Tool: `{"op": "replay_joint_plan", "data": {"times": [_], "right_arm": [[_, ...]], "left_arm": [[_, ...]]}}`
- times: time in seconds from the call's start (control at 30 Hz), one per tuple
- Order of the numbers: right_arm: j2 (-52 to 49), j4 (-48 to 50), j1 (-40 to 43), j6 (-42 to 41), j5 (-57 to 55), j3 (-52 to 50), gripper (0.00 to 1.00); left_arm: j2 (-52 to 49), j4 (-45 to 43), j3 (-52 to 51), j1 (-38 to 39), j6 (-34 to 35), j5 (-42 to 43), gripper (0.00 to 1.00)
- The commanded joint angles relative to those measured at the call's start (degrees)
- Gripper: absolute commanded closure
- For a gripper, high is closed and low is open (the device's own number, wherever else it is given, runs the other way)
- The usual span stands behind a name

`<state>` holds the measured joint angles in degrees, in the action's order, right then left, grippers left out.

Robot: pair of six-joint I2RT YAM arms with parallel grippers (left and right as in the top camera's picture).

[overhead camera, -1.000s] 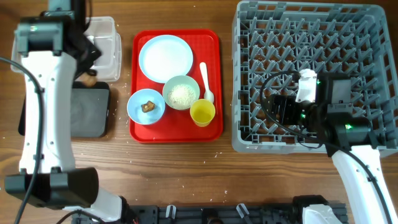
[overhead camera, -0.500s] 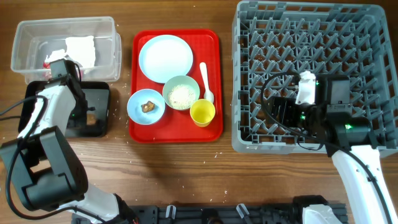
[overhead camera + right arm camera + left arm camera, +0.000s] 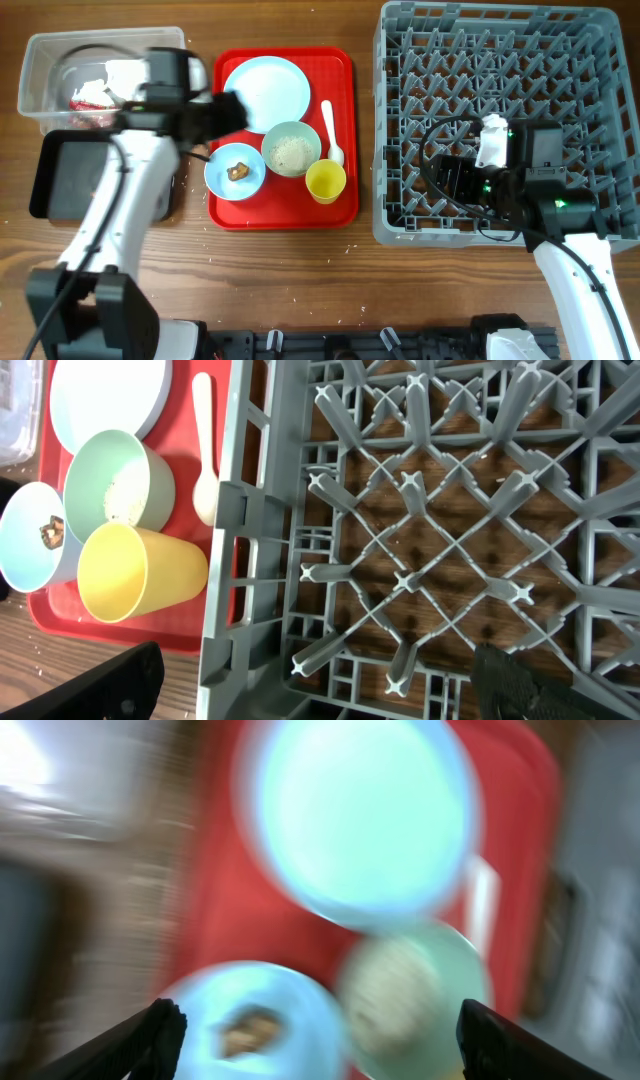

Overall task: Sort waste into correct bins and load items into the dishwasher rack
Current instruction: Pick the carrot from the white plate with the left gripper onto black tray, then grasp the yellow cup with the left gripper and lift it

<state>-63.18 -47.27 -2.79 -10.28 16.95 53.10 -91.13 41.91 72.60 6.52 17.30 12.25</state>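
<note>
The pale blue small bowl (image 3: 220, 178) sits upright on the flat red serving tray (image 3: 285, 208), holding the small brown food lump (image 3: 238, 170). It is just beside the left gripper (image 3: 232, 108), whose tips overhang the round white plate (image 3: 270, 92). The bowl is round, so it has no long axis, and its mouth faces up. The jaws stand wide apart and empty. The wrist view is blurred. On a hasty descent a finger could clip the rim and spill the lump.

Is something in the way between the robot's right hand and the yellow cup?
Yes. The right gripper is over the inside of the grey rack, and the yellow cup stands outside on the red tray, so the rack's side wall lies between them. Nothing else does.
</note>
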Motion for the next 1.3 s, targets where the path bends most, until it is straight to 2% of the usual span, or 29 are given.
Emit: {"op": "replay_joint_plan", "data": {"times": [0.0,0.13,0.2,0.33,0.37,0.4,0.47,0.57,0.63,0.7,0.8,0.87,1.0,1.13,1.27], "right_arm": [[-0.37,0.28,0.09,-0.42,0.98,1.2,0.0],[-0.37,0.24,0.09,-0.44,0.98,1.2,0.0],[-0.37,0.2,0.09,-0.44,1.01,1.2,0.0],[-0.37,-0.02,0.09,-0.46,0.98,1.2,0.0],[-0.37,0.0,0.09,-0.42,0.98,1.2,0.0],[-0.37,0.0,0.09,-0.44,0.98,1.2,0.0],[-0.37,0.02,0.09,-0.44,0.98,1.2,0.0],[-0.37,-0.02,0.09,-0.42,0.98,1.2,0.0],[-0.37,-0.02,0.09,-0.42,0.98,1.2,0.0],[-0.37,0.02,0.09,-0.39,1.27,1.2,0.0],[-0.35,1.6,0.09,-0.33,7.15,1.2,0.0],[-0.35,4.39,0.09,-0.24,14.05,1.2,0.0],[-0.37,19.43,0.07,-0.42,34.47,1.2,0.01],[-2.67,30.1,-2.86,-3.39,39.15,1.16,0.01],[-8.02,42.03,-5.81,-3.39,51.12,1.16,0.01]], "left_arm": [[-3.85,-2.12,0.22,11.34,-8.44,8.68,0.14],[-8.55,-1.95,0.22,20.7,-9.57,2.78,0.16],[-9.99,-0.55,0.22,22.05,-9.6,-0.42,0.18],[-10.47,0.17,0.22,22.18,-9.57,-0.37,0.29],[-10.47,0.46,0.22,22.18,-9.57,-0.39,0.32],[-10.6,1.81,0.22,22.25,-9.57,-0.37,0.43],[-11.61,2.99,0.15,22.25,-9.57,-0.37,0.56],[-12.7,3.1,0.15,22.23,-9.57,-0.37,0.84],[-12.7,2.25,0.17,22.23,-9.27,-0.35,0.96],[-12.22,2.58,0.2,21.94,-7.43,-0.26,0.96],[-9.01,7.69,2.71,18.49,-4.87,2.34,0.96],[-6.43,10.12,5.62,13.81,-4.87,10.12,0.96],[-4.61,9.57,6.32,1.68,-4.9,43.69,0.96],[-4.61,5.77,6.32,-0.48,-4.85,60.87,0.96],[-4.61,5.01,6.32,-0.48,-4.85,70.79,0.96]]}}
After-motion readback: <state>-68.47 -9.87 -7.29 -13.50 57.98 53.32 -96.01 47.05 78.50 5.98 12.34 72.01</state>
